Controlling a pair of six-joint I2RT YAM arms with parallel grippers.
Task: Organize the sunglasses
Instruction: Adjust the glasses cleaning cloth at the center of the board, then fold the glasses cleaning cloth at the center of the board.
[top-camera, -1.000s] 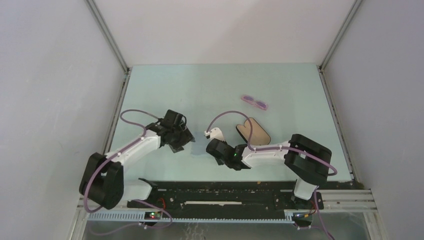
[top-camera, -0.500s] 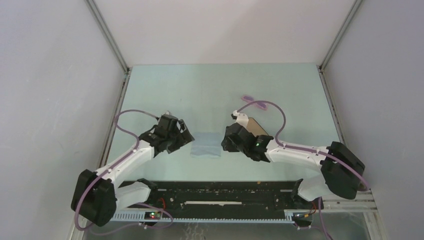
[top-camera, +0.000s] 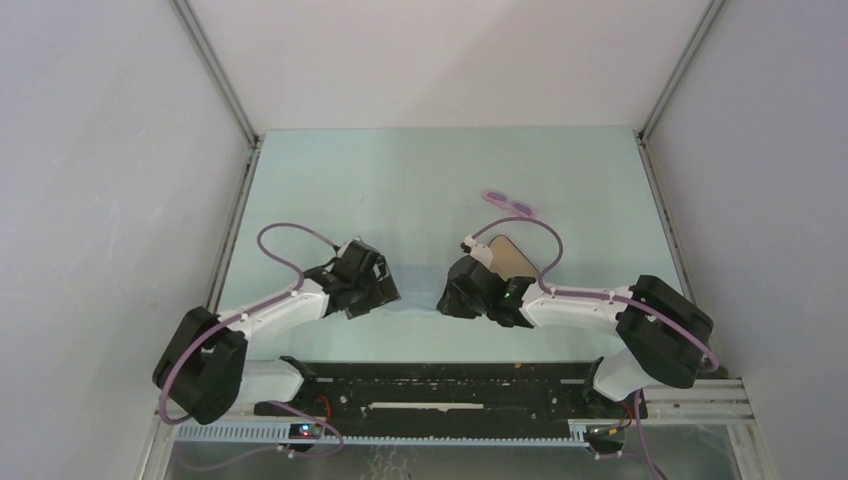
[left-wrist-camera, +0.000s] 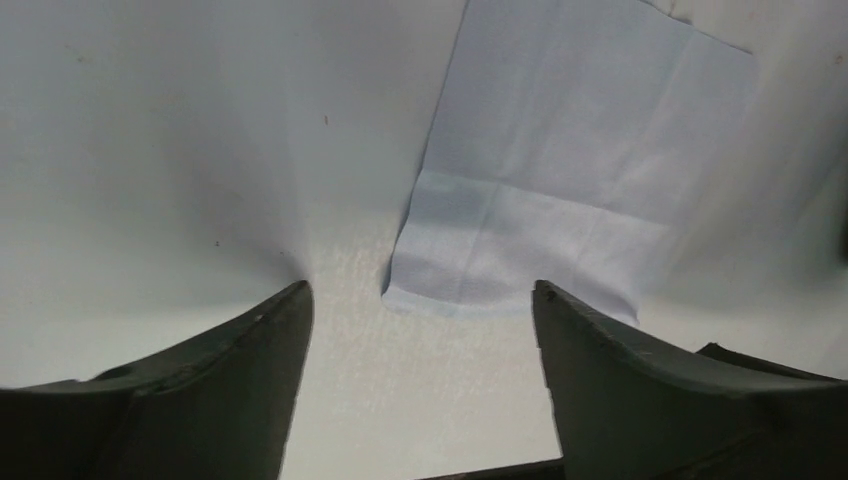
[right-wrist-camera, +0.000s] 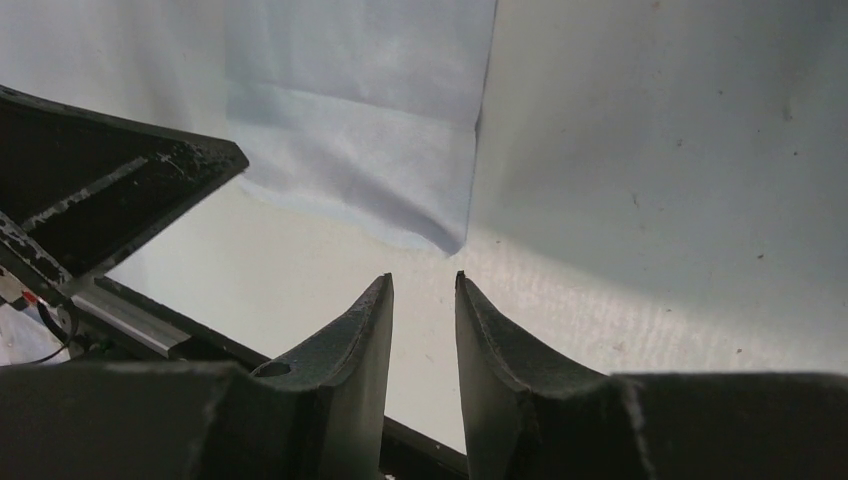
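My left fingers (left-wrist-camera: 215, 385) stand spread wide, released, with a corner of the light blue cloth (left-wrist-camera: 570, 190) between them on the desk (left-wrist-camera: 180, 150). My right fingers (right-wrist-camera: 345, 370) are parted narrowly, grasping nothing, with another cloth corner just ahead. The sunglasses (top-camera: 508, 204) lie far right of centre, just beyond the tan case (top-camera: 515, 250).

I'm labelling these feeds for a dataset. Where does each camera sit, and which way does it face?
Top external: fixed above and behind the bases, looking down at the table; left arm, right arm, sunglasses and case show.
Left wrist: on the left arm, facing down past the open left claw at the light blue cloth.
Right wrist: on the right arm, facing down past the right claw at the cloth's corner.
Shared: both wrist views show the same cloth.
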